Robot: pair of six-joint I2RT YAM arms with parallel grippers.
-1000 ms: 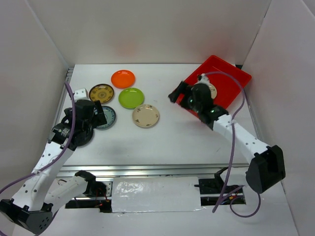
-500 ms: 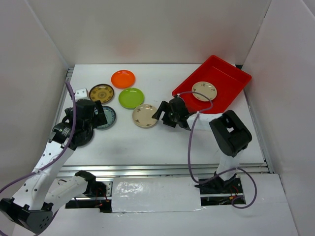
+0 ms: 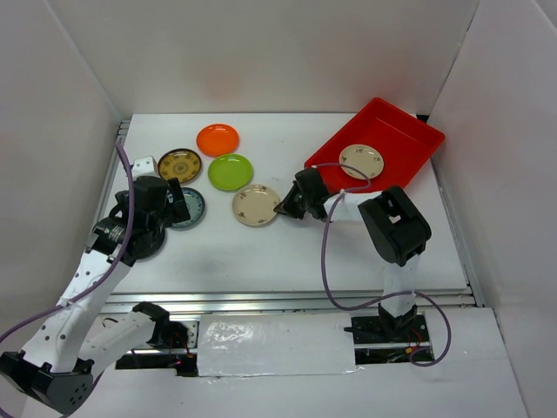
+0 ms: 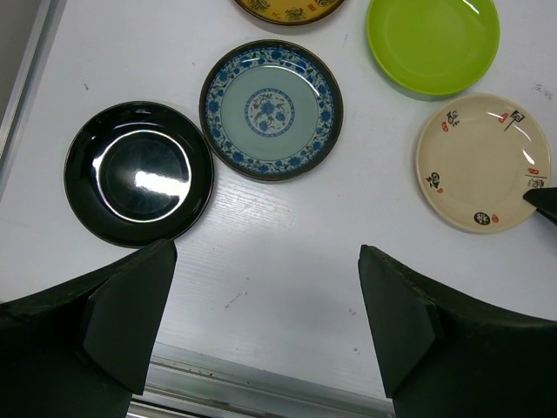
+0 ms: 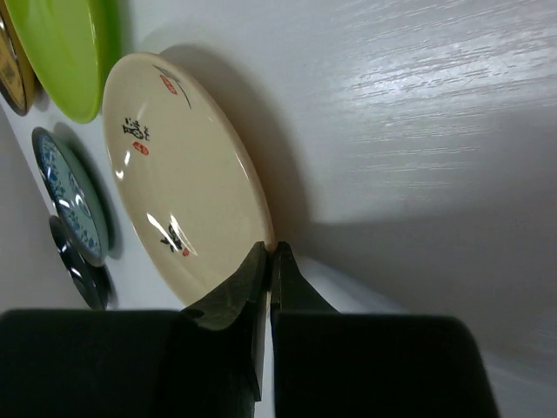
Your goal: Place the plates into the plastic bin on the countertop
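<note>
On the white countertop [image 3: 348, 252] lies a beige patterned plate [image 3: 256, 205] [image 5: 178, 174], and my right gripper [image 3: 283, 207] [image 5: 270, 254] is shut on its right rim, low over the surface. The red plastic bin [image 3: 409, 131] at the back right holds another beige plate [image 3: 360, 160]. To the left lie the lime green [image 3: 231, 171] [image 4: 432, 43], orange [image 3: 218, 139], brown-gold [image 3: 179, 163] and teal patterned [image 4: 271, 109] plates. My left gripper [image 3: 158, 213] [image 4: 265, 322] hovers open and empty, near the teal plate.
A glossy black plate [image 4: 139, 185] lies by the left gripper, partly under the arm from above. White walls enclose the countertop and a metal rail [image 4: 244, 383] runs along its front edge. The right arm's purple cable [image 3: 326, 261] loops over the countertop.
My right arm swung from over the bin leftwards to the beige plate on the countertop, and its jaws closed on the rim. The left arm has not moved.
</note>
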